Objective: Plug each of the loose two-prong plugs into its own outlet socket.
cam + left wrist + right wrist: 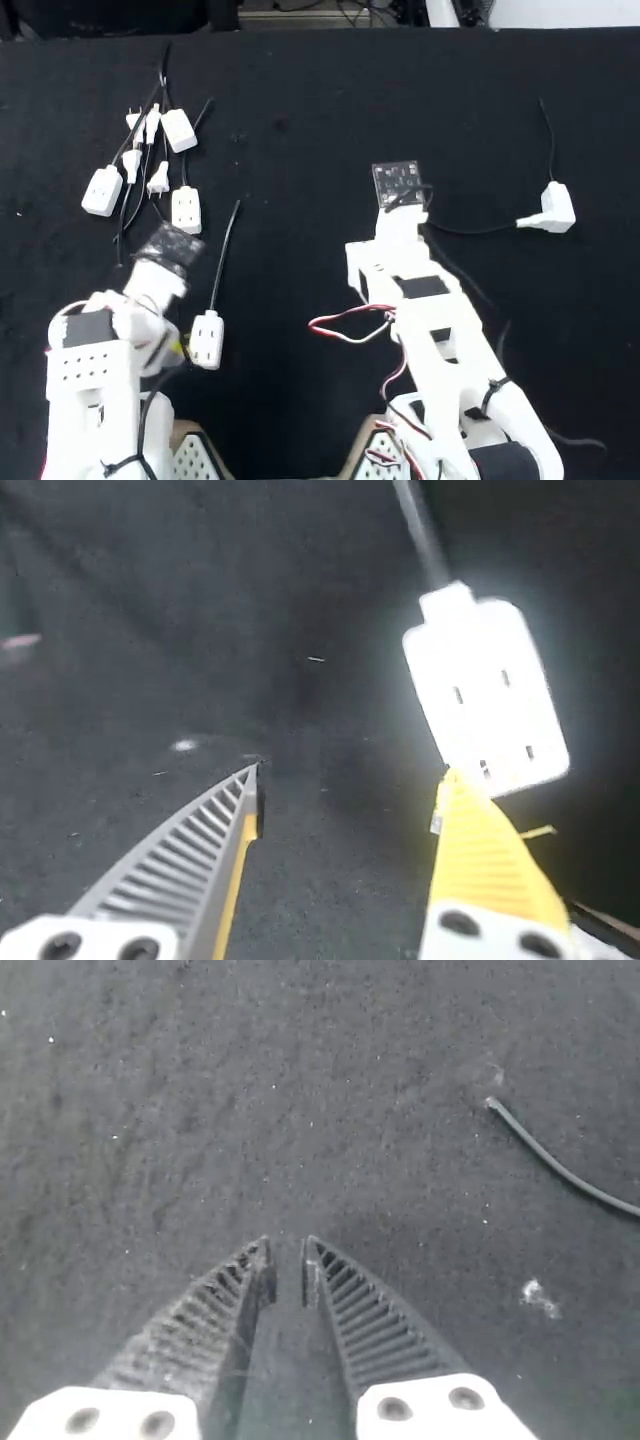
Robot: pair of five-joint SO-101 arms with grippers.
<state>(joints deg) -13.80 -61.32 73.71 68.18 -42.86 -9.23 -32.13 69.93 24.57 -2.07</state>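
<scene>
Your left gripper (350,785) stands spread wide and empty; its yellow finger (480,845) seems to touch the end of the outlet socket (485,705). Your right gripper (285,1260) is almost pressed together, also empty. I judge you are approaching this socket: next, bring it between the fingers. The loose plugs (158,182) lie farther off, in a cluster.

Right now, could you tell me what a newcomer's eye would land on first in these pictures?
Against the black table, a cluster of white plugs and outlet blocks lies far left in the high view, and a lone plug sits apart at the right, cord trailing. Nearer, the left gripper hangs open beside one outlet block.
</scene>
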